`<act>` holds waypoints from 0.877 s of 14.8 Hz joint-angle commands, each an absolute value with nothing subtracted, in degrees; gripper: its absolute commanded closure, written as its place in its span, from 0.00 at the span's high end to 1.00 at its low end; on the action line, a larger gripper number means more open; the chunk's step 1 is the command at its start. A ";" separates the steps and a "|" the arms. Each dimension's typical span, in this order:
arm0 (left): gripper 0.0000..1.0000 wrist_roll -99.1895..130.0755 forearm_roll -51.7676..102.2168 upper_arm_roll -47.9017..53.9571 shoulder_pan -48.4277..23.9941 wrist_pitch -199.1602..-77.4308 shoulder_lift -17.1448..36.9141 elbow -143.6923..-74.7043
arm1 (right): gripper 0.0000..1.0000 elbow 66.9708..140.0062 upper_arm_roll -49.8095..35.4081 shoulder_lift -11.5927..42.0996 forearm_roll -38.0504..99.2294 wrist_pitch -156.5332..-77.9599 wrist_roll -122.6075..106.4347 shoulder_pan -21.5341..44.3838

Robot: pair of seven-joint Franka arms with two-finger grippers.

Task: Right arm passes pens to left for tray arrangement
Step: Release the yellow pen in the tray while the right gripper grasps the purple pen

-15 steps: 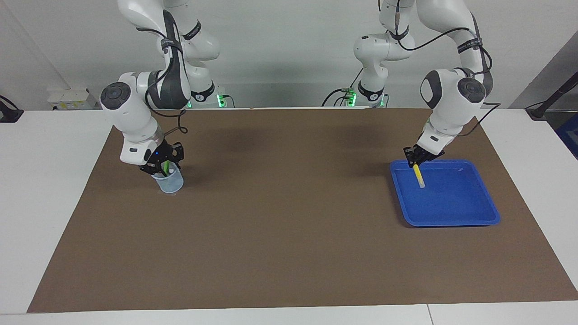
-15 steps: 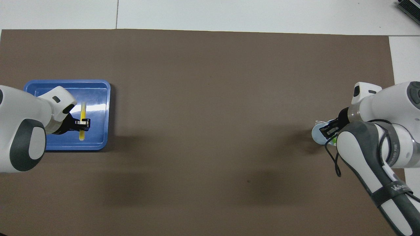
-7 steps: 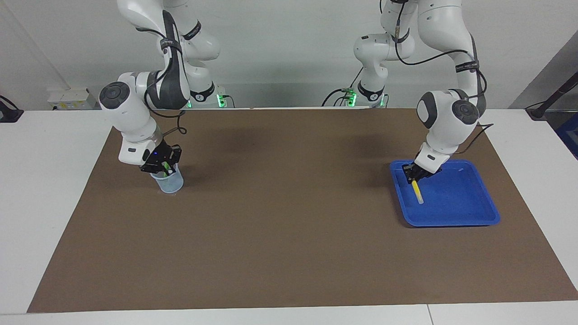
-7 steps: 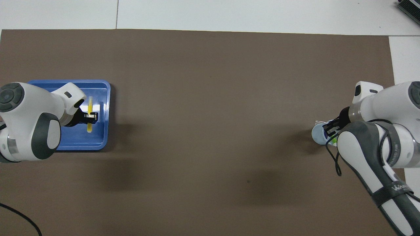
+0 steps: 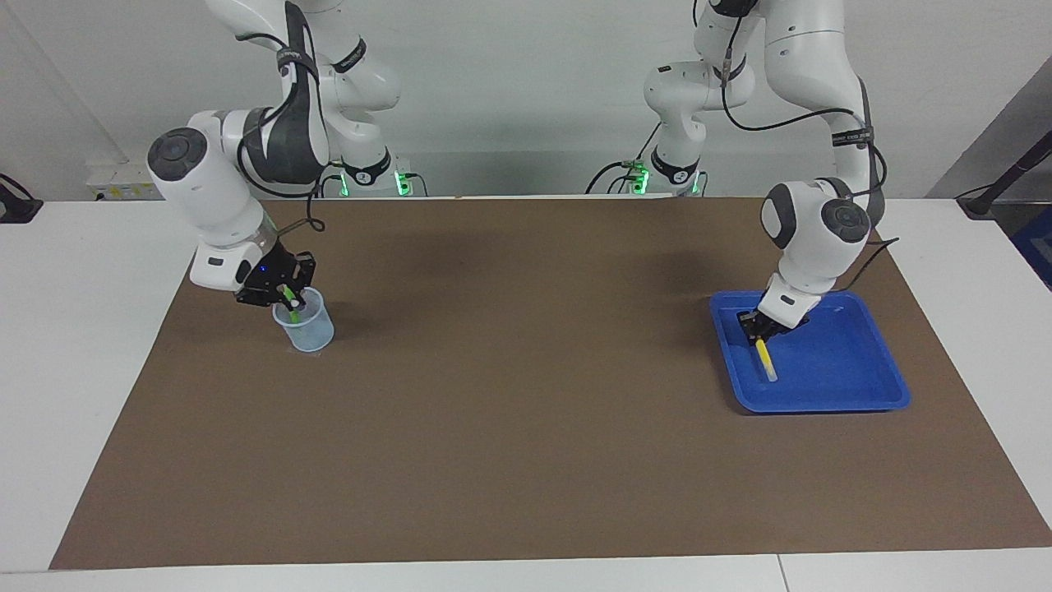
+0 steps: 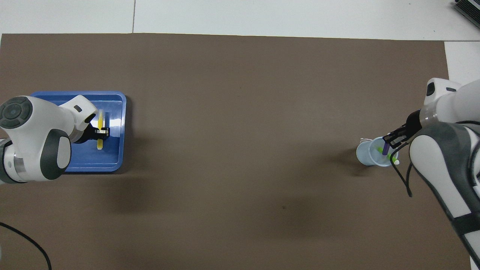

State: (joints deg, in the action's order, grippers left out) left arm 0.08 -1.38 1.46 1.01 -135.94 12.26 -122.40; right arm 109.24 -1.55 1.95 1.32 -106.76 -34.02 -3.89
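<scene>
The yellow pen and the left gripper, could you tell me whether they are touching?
Touching. In the facing view the left gripper is shut on the upper end of the yellow pen, which slants down into the blue tray; no gap shows.

The tray (image 5: 855, 395) is bright blue; the yellow pen (image 5: 764, 358) in it has a whitish tip; the cup (image 5: 306, 325) is translucent pale blue, with a bright green pen (image 6: 390, 156) and a dark purple pen (image 6: 384, 144) showing at its mouth. The mat (image 5: 526, 395) is plain dull brown on a white table (image 5: 90, 345); both arms are white with dark grey joint caps; the left gripper (image 5: 753, 326) is black; the right gripper (image 5: 279, 296) is black with a small blue light.
</scene>
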 commanded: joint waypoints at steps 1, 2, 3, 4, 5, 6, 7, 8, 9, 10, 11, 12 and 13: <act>0.16 -0.09 -2.64 2.02 1.76 -138.08 13.27 -122.70 | 0.00 100.92 -2.37 2.02 1.22 -97.76 -33.67 -4.75; 0.44 0.35 -2.64 2.11 1.67 -138.16 13.27 -122.70 | 0.00 98.90 -2.46 1.93 1.58 -95.99 -32.36 -4.49; 0.72 0.70 -2.55 2.11 1.58 -137.99 13.27 -122.70 | 0.00 97.22 -2.46 1.76 2.37 -95.28 -30.86 -4.05; 0.75 2.97 -2.29 2.20 1.41 -137.64 13.27 -122.70 | 0.00 95.64 -2.81 1.67 4.64 -95.10 -29.02 -3.17; 0.84 4.99 -2.02 2.28 1.41 -137.55 13.27 -122.61 | 0.00 94.41 -3.07 1.67 6.57 -95.10 -26.74 -2.73; 0.87 5.53 -1.67 2.37 1.58 -137.37 13.18 -122.52 | 0.00 93.79 -3.51 1.67 8.85 -95.18 -23.15 -2.29; 0.96 5.54 -0.10 2.37 1.58 -136.50 13.18 -122.17 | 0.00 93.52 -4.56 1.67 11.84 -95.53 -18.68 -2.11; 0.96 5.62 2.70 2.29 1.50 -135.19 13.18 -121.38 | 0.00 93.60 -5.27 1.76 14.82 -96.15 -14.11 -2.02; 0.96 5.62 6.20 2.29 1.58 -133.35 13.10 -120.07 | 0.00 93.69 -5.62 1.67 17.20 -96.94 -9.71 -1.76; 0.96 5.71 8.85 2.29 1.67 -130.89 13.10 -118.32 | 0.00 94.13 -5.80 1.67 19.14 -97.81 -5.67 -0.89; 0.96 5.80 10.96 2.20 1.76 -127.82 13.01 -116.30 | 0.00 94.39 -5.80 1.58 20.99 -98.43 -2.06 -0.10; 0.96 5.97 12.47 2.11 1.93 -124.83 12.75 -114.54 | 0.00 94.92 -5.89 1.41 22.31 -99.74 1.37 0.87; 0.95 7.11 13.87 2.02 1.93 -122.11 12.40 -112.78 | 0.00 95.79 -5.89 1.06 23.19 -101.50 4.71 2.45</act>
State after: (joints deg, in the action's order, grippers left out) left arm 5.22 11.25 1.52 1.25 -128.13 12.82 -117.01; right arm 94.71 -5.69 1.29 20.50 -98.81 -1.30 0.91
